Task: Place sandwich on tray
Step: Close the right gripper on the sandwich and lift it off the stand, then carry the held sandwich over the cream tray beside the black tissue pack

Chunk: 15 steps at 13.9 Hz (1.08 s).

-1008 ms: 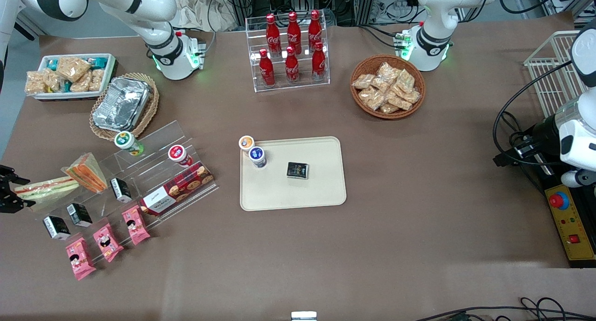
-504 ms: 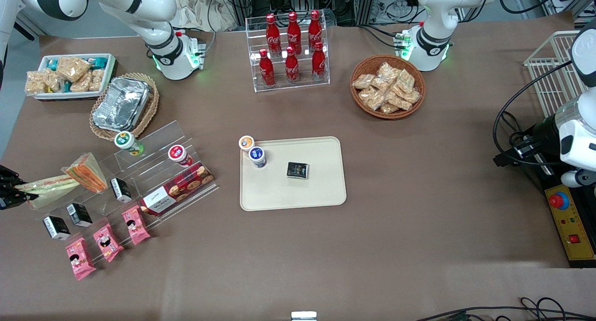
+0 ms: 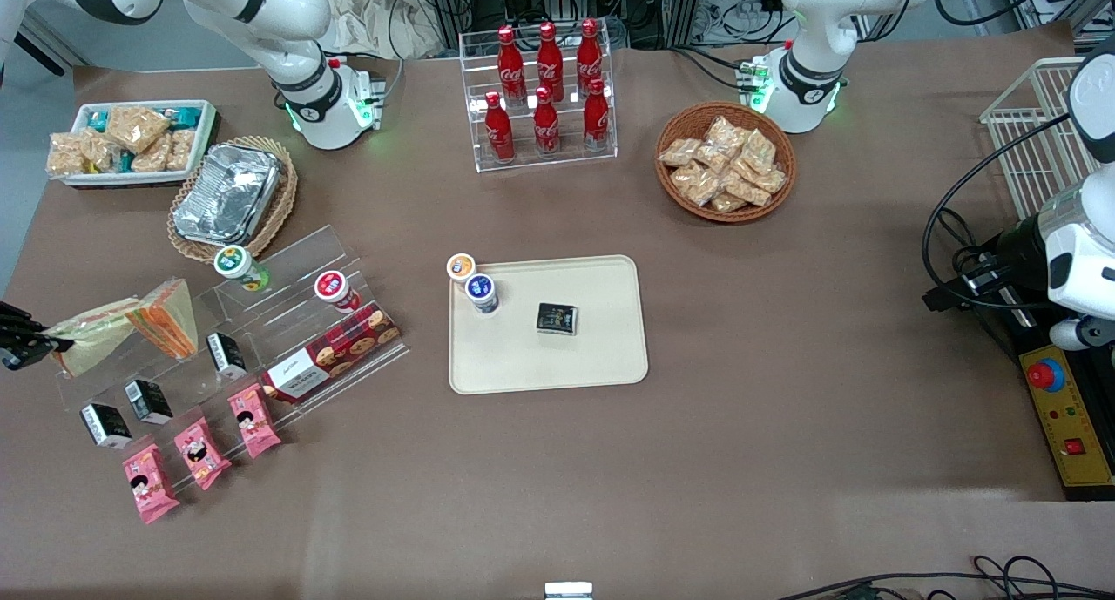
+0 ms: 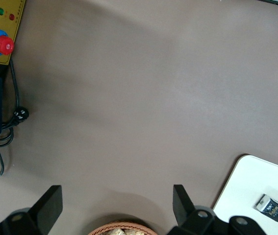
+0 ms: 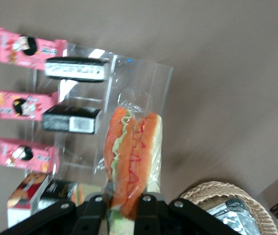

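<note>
My right gripper [image 3: 30,343] is at the working arm's end of the table, beside the clear acrylic stand [image 3: 261,321]. It is shut on one end of the clear-wrapped sandwich [image 3: 91,337], a pale wedge touching the orange-filled sandwich [image 3: 165,319]. In the right wrist view the sandwich [image 5: 131,152] sticks out from between the shut fingers [image 5: 97,201] of the gripper [image 5: 121,203], showing its green, red and pink filling. The beige tray [image 3: 601,356] lies mid-table, well away from the gripper, and shows in the left wrist view [image 4: 249,178] too.
On the tray are a blue-lidded cup [image 3: 481,292] and a small black pack [image 3: 557,318]; an orange-lidded cup [image 3: 461,266] stands at its corner. The stand holds cups, black boxes, a cookie box [image 3: 331,352] and pink packs [image 3: 196,448]. A foil container [image 3: 228,192] sits in a basket.
The gripper has shut on the sandwich's end. It has moved slightly away from the front camera, and the sandwich has swung up against the orange-filled sandwich.
</note>
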Tool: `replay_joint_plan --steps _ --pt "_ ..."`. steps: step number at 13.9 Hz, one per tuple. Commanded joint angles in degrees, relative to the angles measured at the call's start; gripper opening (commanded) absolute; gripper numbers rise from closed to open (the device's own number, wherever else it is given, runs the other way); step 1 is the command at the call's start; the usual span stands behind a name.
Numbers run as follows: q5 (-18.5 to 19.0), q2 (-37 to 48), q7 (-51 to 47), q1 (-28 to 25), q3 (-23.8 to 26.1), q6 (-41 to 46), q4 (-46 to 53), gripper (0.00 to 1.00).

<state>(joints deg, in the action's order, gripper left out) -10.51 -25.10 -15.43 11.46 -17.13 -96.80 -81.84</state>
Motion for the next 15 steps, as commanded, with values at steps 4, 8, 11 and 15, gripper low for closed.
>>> replay_joint_plan --steps 4,8,11,15 --pt "-1.4 0.2 6.8 0.1 -0.1 2.4 7.2 0.17" --pt "-1.6 0.4 19.9 0.1 1.4 2.2 11.1 0.16" --pt "-2.1 3.5 26.0 0.1 6.9 3.3 11.1 0.15" --pt "-2.1 5.9 26.2 -2.9 13.2 7.2 11.1 0.15"
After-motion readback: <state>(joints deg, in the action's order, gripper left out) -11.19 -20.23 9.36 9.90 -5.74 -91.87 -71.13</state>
